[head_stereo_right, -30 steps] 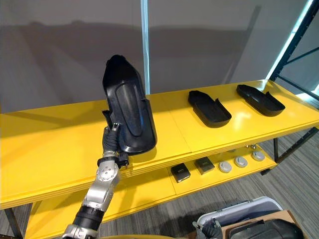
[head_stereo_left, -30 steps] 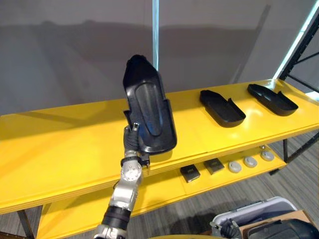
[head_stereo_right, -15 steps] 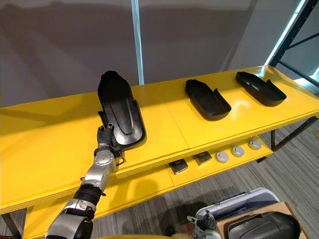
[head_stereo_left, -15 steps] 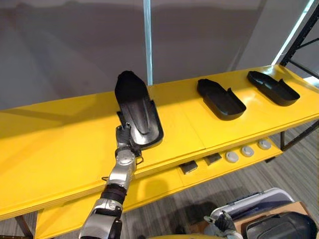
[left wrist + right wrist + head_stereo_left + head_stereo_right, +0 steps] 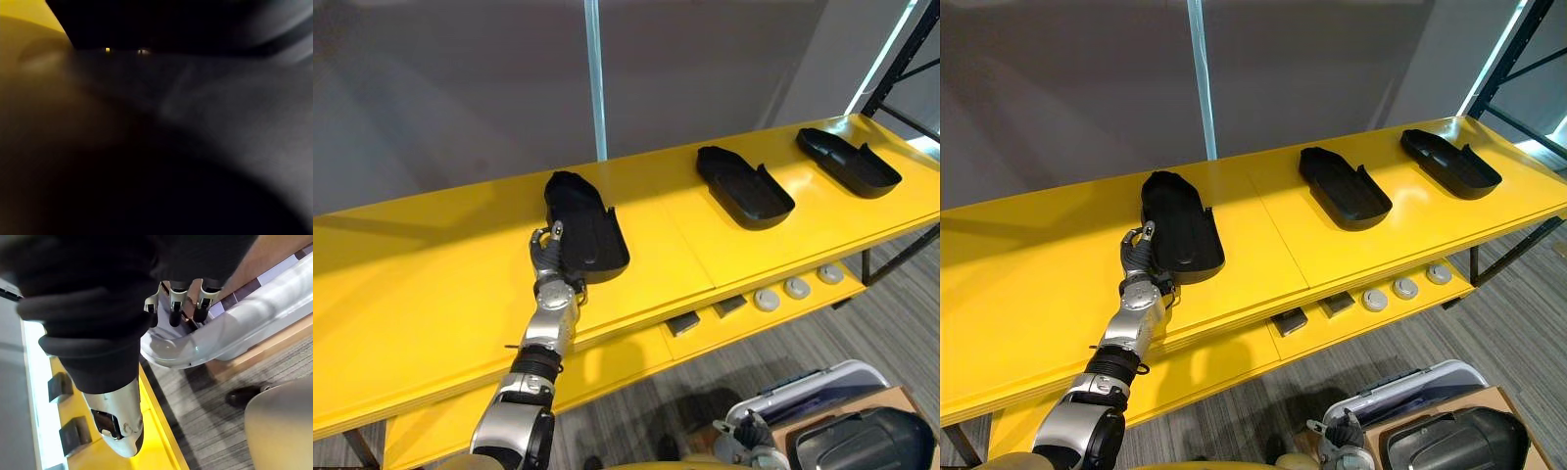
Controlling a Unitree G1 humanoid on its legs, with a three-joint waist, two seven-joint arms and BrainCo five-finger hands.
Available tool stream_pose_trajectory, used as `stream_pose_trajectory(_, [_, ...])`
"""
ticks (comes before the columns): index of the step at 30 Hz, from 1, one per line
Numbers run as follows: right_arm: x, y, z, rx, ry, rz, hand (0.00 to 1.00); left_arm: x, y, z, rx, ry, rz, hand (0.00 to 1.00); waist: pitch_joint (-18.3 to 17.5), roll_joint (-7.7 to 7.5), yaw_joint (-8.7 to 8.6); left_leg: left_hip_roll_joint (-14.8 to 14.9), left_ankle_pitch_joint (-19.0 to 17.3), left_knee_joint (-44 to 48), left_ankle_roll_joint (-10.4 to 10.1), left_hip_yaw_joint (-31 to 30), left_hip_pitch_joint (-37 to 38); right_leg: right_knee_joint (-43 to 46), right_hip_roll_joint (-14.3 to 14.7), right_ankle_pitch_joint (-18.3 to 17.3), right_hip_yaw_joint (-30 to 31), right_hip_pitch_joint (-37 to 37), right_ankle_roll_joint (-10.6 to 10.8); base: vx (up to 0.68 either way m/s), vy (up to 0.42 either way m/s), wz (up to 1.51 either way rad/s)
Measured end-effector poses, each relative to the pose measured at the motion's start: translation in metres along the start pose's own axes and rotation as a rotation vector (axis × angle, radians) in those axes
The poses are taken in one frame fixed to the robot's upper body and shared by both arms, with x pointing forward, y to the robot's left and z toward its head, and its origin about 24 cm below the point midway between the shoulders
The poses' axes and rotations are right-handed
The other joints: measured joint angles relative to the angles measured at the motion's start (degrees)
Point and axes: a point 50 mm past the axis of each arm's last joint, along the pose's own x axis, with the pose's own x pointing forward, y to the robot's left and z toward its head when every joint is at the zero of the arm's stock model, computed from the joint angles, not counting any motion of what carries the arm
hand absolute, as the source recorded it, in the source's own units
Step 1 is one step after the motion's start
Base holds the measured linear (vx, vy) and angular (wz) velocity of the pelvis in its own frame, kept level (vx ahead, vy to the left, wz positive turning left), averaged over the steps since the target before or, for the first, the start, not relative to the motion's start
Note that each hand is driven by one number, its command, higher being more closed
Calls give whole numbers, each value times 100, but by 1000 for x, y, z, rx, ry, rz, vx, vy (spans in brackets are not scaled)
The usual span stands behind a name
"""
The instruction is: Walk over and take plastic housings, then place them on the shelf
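Note:
A black plastic housing [image 5: 587, 230] lies hollow side up on the yellow shelf top [image 5: 431, 284], left of the middle. My left hand [image 5: 548, 257] rests against its near left rim with loosened fingers, and in the left wrist view the dark housing wall [image 5: 220, 127] is very close. Two more black housings [image 5: 744, 186] [image 5: 847, 162] lie further right on the same shelf. My right hand [image 5: 176, 308] hangs low at the lower right with straight fingers, holding nothing, just above a clear bin's rim [image 5: 220, 338].
A pale blue post [image 5: 595, 78] rises behind the shelf. The lower shelf board [image 5: 636, 357] carries small black blocks [image 5: 683, 323] and grey discs [image 5: 796, 289]. A clear bin [image 5: 803, 397] and a box with another dark housing [image 5: 862, 446] stand on the floor at the lower right.
The housing has come down from upright in my left hand to lying flat on the shelf. The hand's fingers have loosened from it. The camera has shifted a little.

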Motion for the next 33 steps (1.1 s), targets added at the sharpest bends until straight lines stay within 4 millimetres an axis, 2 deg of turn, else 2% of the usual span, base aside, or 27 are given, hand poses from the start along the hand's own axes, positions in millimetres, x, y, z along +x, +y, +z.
stream_pose_trajectory(4, [0,0,0,0,0,0,0,0,1,6,13,-31,20,0,2,-2,1,-32,1,-15,1,-5,-1,-28,-2,3,0,6,4,0,0,0])
stream_pose_trajectory(11, [0,0,0,1,-1,-3,0,-5,1,38,66,-218,42,0,6,-6,14,-51,1,-15,2,-42,3,-49,-18,3,-26,38,5,-2,-1,2])
stream_pose_trajectory(13, [0,0,0,2,-1,-2,0,-12,3,45,116,-290,55,0,7,-5,15,-52,0,-14,2,-45,18,-50,-21,2,-28,56,5,0,0,0])
stream_pose_trajectory(16, [-1,-2,-2,8,2,-7,0,-35,-1,53,167,-403,41,0,16,0,49,-25,-5,20,2,-102,-1,6,-39,-25,-34,45,35,-20,-9,5])
stream_pose_trajectory(19, [-1,-2,-3,12,2,-8,0,-60,-5,50,180,-452,5,0,19,-2,72,-24,-22,43,7,-113,-1,124,-45,-78,-25,0,43,-43,-8,3])
stream_pose_trajectory(20, [-1,-2,-3,13,0,-7,0,-69,-8,47,184,-457,-17,100,21,-3,76,-21,-46,54,-5,-116,-1,160,-45,-99,-25,-4,40,-48,-9,1])
stream_pose_trajectory(26, [-2,-4,-5,15,0,-12,0,-99,-19,37,224,-508,-147,100,18,1,201,8,-55,44,0,-98,-56,259,-25,-199,-34,-65,82,-28,-6,1])
stream_pose_trajectory(33, [-2,-4,-8,31,15,-18,0,-105,-18,8,335,-440,-262,100,-17,-7,213,31,-30,-3,25,-64,12,186,-2,-171,-47,-1,48,6,-2,-1])
